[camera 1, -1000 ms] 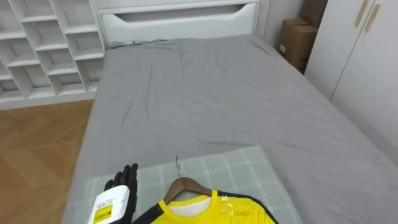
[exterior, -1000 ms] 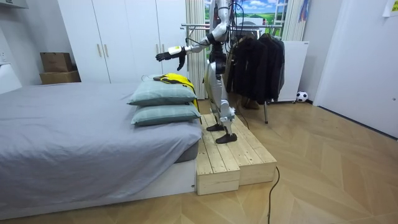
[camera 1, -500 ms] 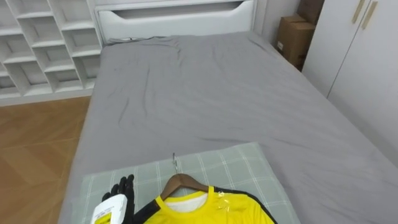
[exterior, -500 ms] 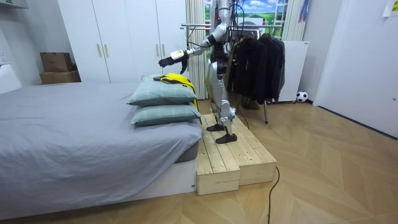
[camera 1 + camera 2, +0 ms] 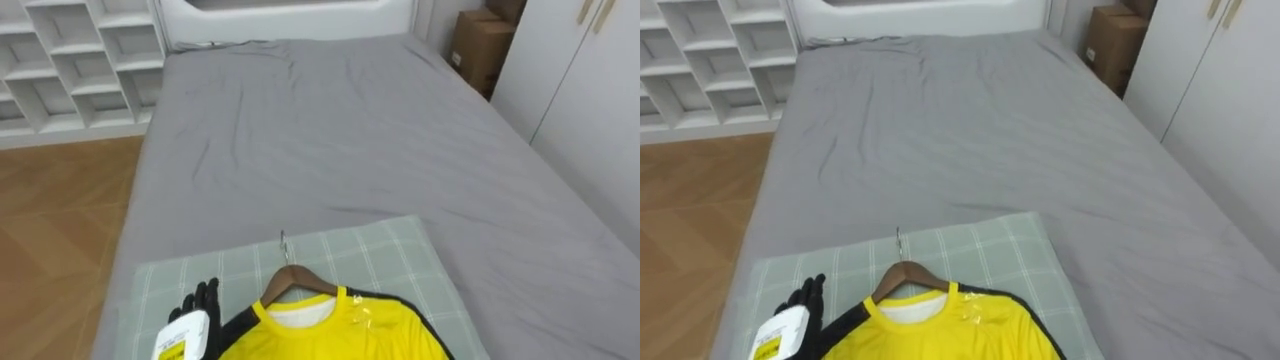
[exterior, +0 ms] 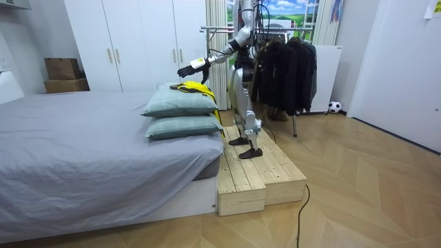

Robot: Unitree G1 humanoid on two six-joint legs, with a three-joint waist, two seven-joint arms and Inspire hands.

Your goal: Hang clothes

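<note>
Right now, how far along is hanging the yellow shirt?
Done: the yellow shirt is on its wooden hanger, lying on the checked pillow. In hand: nothing yet; the left robot hand hovers open beside the hanger. Left: grasp the hanger and carry it to the clothes rack behind the robot.

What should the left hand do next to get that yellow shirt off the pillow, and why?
Probably shift the left hand to its right, onto the neck of the wooden hanger just below the hook, then close. The hand hovers open beside the yellow shirt and holds nothing. The shirt lies flat on its hanger on the checked pillow.
</note>
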